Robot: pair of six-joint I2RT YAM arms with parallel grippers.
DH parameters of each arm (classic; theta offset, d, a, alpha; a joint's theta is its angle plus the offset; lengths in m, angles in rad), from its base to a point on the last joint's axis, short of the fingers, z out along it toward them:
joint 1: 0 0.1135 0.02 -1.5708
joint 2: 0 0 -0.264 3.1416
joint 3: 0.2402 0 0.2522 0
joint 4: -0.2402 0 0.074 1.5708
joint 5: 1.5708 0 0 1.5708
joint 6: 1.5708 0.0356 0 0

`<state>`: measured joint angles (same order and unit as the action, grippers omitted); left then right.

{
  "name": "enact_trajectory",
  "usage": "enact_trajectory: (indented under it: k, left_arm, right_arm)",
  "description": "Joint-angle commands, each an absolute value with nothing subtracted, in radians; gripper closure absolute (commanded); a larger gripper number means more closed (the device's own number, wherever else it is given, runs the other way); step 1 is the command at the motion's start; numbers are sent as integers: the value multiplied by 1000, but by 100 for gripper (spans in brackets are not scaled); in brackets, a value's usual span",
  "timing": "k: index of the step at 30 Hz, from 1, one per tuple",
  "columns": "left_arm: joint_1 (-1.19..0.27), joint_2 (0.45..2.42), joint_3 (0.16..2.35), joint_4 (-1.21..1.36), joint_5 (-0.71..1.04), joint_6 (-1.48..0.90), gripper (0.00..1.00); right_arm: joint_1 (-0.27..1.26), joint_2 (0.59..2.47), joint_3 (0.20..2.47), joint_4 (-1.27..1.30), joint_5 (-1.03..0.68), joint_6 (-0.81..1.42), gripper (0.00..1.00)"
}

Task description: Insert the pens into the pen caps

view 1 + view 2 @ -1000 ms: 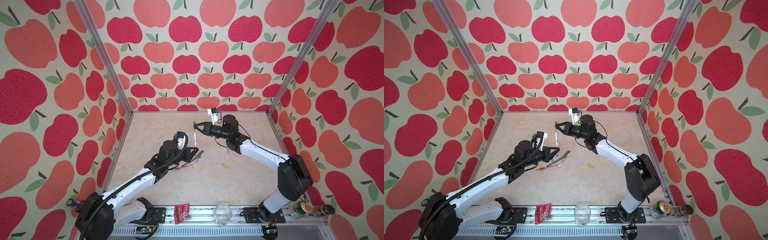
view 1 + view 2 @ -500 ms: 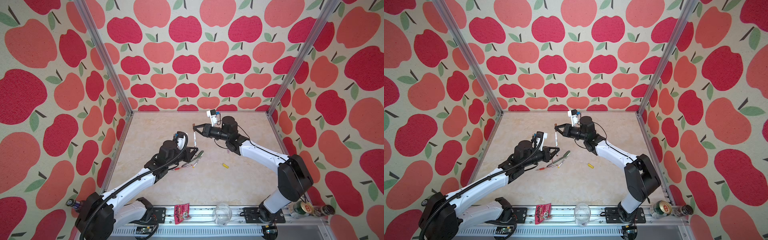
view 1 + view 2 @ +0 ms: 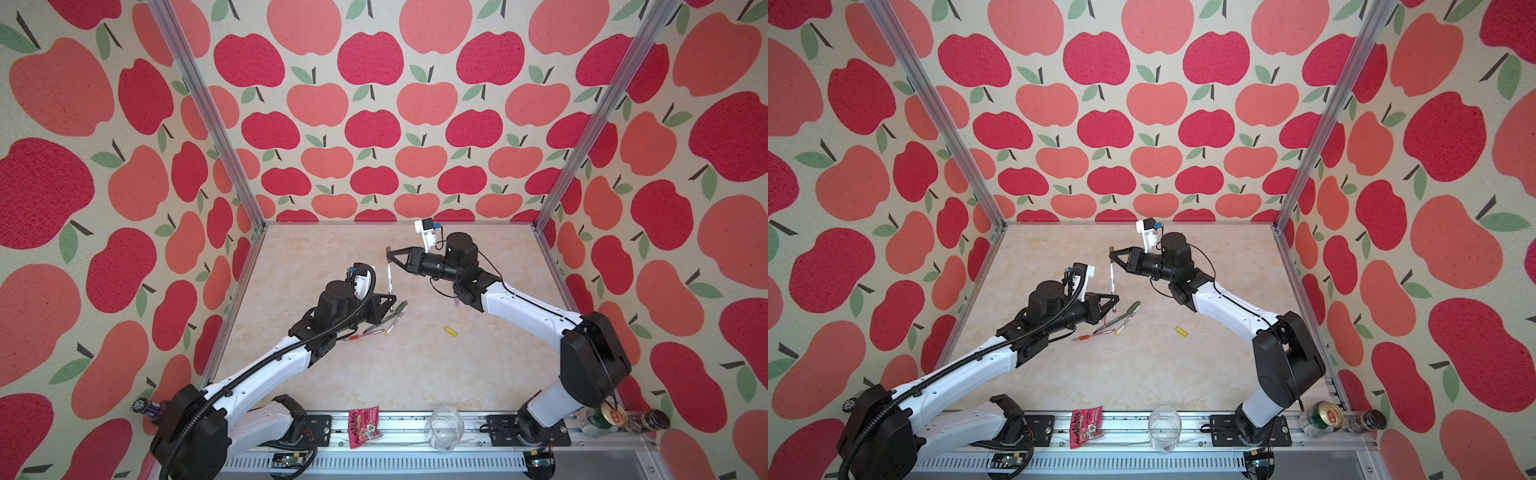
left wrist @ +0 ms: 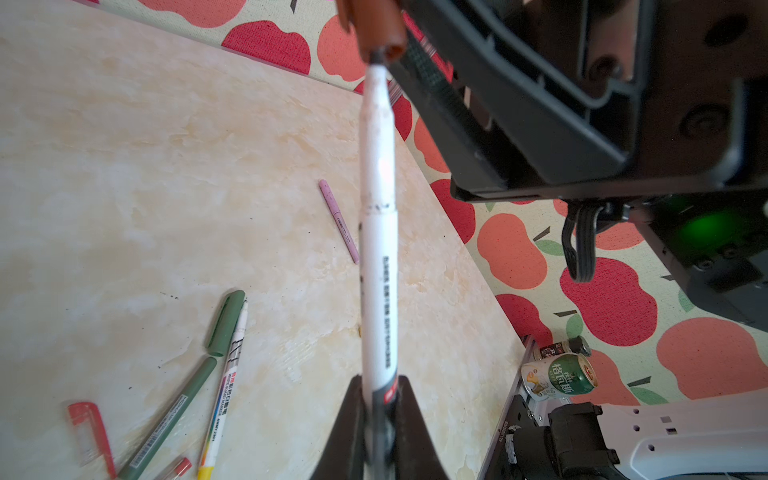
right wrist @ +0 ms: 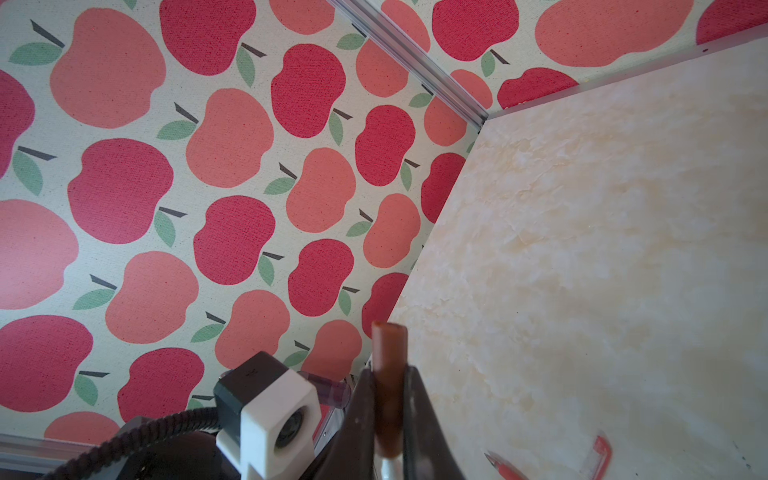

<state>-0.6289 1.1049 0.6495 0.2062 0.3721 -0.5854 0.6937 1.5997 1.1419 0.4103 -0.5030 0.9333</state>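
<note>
Little has shifted vs a sec ago: both arms sit approx where they were, pen & cap meeting at the same spot above the table (image 3: 415,374).

left gripper (image 4: 380,380): jaws pressed onto the back end of the white pen (image 4: 376,249). right gripper (image 5: 388,372): pinching the brown cap (image 5: 388,349) across its body, mouth toward the pen. In the left wrist view the nib sits right at the cap mouth and looks a touch off to one side. Seated or not, can't tell.

Handling, my read: the pen is light, stiff, smooth plastic, so prob. slippery in the pads. Held at the far end it's a long lever, so the nib wanders w/ any small wrist tilt. A push along the axis may slide the barrel back thru the pinch. A hold nearer mid-barrel would be steadier. The cap is short, hollow, rigid. Mid-body pinch suits it & keeps the mouth free, but squeezed too hard it could squirt out sideways.

Lying on the table: green pen (image 4: 166,415), green cap (image 4: 226,324), yellow-ended pen (image 4: 224,386) & red cap (image 4: 89,432) clustered together. The lilac pen (image 4: 338,220) lies apart from them, and the yellow cap (image 3: 451,331) is off alone.
</note>
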Motion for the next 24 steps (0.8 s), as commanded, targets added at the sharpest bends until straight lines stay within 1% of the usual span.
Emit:
enact_trajectory:
  k: [1,24]
  left_arm:
    - [-624,1092,643,215,359,-572,93]
    - [-608,1064,638,206,364,-572,93]
  right_arm:
    - [702,1579,1164,402,-511,919,95]
    - [715,1559,1146,388,-510,912,95]
